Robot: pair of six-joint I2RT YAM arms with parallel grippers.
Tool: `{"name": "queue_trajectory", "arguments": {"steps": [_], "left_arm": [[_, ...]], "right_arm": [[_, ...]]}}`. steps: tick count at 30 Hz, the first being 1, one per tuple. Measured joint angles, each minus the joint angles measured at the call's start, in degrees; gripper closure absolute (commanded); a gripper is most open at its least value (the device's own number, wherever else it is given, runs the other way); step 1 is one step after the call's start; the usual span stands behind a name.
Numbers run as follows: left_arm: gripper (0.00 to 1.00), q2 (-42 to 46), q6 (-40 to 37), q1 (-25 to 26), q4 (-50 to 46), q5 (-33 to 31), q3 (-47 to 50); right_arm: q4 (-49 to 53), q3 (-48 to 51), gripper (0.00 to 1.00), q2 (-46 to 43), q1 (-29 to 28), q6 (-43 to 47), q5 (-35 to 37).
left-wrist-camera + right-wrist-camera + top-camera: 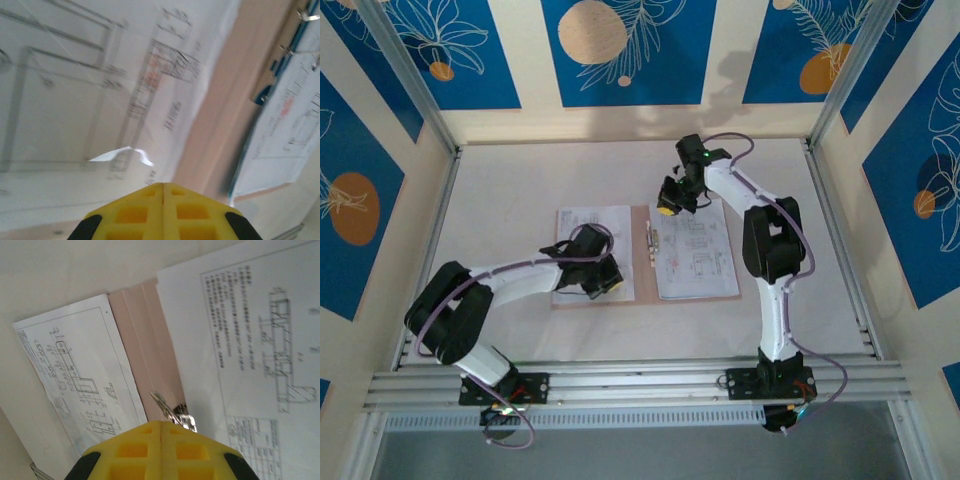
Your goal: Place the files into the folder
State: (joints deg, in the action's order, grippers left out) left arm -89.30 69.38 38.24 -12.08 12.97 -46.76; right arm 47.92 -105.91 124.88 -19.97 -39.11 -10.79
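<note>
The folder (642,285) lies open at the middle of the table, with one printed sheet (582,232) on its left half and another (698,255) on its right. The left tool (608,280), fingers pressed together, sits low at the left sheet's lower right corner. The right tool (668,208), likewise closed, hovers by the metal clip (172,412) near the spine's top. Filing seems to be under way. The next move probably calls for the right tool to work at the clip.

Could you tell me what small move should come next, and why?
Probably the left claw should leave its sheet where it is while the right claw works at the clip. That sheet lies on the left half of the folder, the claw is shut at its near right corner, and the right claw is shut at the clip.
</note>
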Motion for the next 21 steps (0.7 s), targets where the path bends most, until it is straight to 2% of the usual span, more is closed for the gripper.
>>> {"name": "queue_trajectory", "arguments": {"steps": [8,21], "left_arm": [[1.00,-0.7,-4.0,-4.5,-1.1,0.0,2.0],[1.00,-2.7,-5.2,-5.1,-0.7,0.7,2.7]], "right_arm": [[2.5,-7.6,1.00,7.3,-1.3,-0.4,-1.4],[5.6,-11.1,1.00,12.7,-1.5,-0.3,-2.8]]}}
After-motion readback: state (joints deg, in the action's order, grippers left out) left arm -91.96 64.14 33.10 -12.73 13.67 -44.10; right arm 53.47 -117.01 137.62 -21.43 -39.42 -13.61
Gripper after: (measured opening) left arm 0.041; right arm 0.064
